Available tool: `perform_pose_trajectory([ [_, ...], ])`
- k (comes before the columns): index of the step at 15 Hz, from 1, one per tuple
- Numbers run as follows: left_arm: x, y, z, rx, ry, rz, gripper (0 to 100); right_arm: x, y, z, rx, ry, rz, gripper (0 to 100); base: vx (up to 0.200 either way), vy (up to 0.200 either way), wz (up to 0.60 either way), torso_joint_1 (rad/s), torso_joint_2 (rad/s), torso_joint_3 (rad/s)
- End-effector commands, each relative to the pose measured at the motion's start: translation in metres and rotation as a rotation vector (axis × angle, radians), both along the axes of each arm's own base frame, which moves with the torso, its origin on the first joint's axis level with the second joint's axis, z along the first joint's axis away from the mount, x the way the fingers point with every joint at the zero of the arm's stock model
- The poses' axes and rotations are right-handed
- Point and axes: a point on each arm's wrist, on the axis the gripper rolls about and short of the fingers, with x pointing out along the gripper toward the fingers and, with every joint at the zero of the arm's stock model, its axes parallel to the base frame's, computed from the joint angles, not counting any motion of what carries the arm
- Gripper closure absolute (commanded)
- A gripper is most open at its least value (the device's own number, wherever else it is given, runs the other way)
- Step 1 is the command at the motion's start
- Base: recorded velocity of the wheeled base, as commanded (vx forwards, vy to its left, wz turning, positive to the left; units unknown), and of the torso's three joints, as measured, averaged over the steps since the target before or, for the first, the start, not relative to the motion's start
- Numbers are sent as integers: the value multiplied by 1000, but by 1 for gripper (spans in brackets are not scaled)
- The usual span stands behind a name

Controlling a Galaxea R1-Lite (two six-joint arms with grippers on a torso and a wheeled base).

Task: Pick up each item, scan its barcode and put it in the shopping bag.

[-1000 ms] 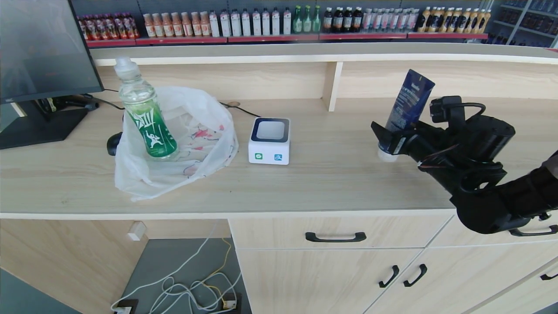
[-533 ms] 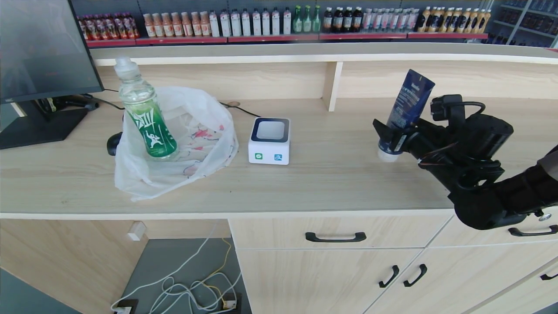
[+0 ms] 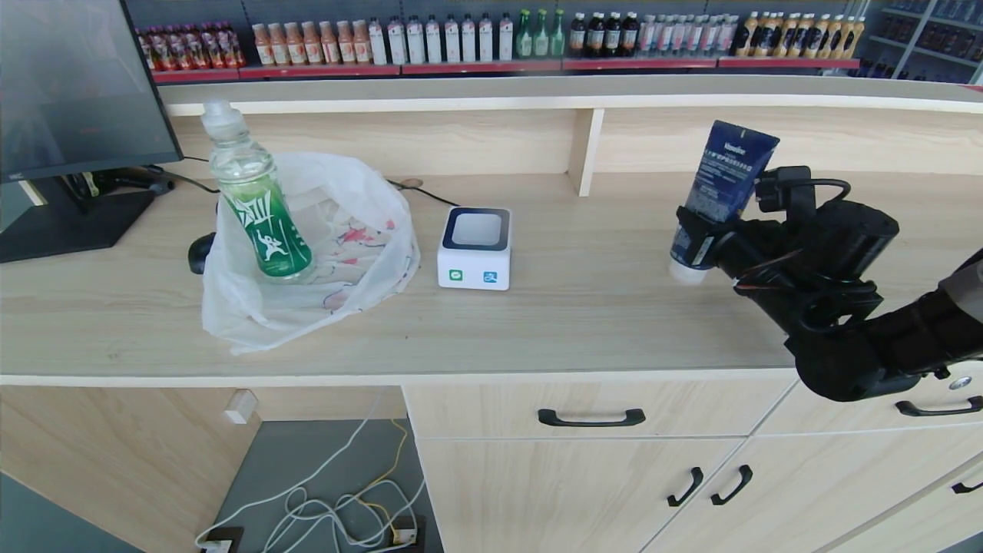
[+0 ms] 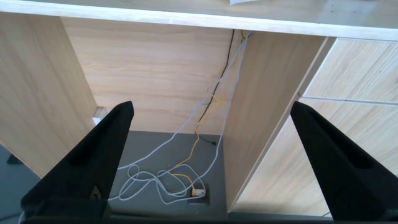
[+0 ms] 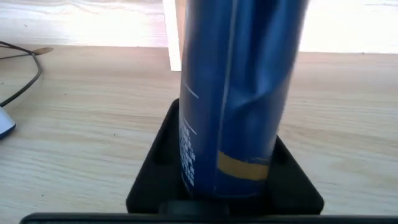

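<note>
Head cam high, looking forward and down over the counter (image 3: 584,322) to the bottle shelves (image 3: 491,38) | left wrist cam low, facing the nook (image 4: 155,81) under it and its floor cables (image 4: 163,186) | right wrist cam right up close to the blue tube (image 5: 239,93), looking across the top at the divider (image 5: 172,37) | head shares cables with left, tube and divider with right

**Black arm, wedge fingers**

The right arm (image 3: 852,338) is matte black, built of bulky rounded housings; a black cable (image 3: 822,184) loops above its wrist, thin red wires (image 3: 768,270) beside; the left gripper's (image 4: 211,106) fingers (image 4: 93,162) are plain black tapering wedges.
</note>
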Motion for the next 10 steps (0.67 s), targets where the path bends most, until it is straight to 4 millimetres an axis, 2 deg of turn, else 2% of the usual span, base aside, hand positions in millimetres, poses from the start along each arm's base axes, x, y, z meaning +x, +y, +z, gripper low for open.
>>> perform_pose_trajectory([
  [1, 0, 0, 0, -1, 0, 0, 0, 0, 0, 0, -2, -2, 1, 100, 0, 0, 0, 0, 0, 0],
  [7, 0, 0, 0, 0, -1, 0, 0, -2, -1, 4, 0, -28, -3, 100, 0, 0, 0, 0, 0, 0],
  [10, 0, 0, 0, 0, -1, 0, 0, -17, -2, 15, -11, -77, -7, 100, 0, 0, 0, 0, 0, 0],
])
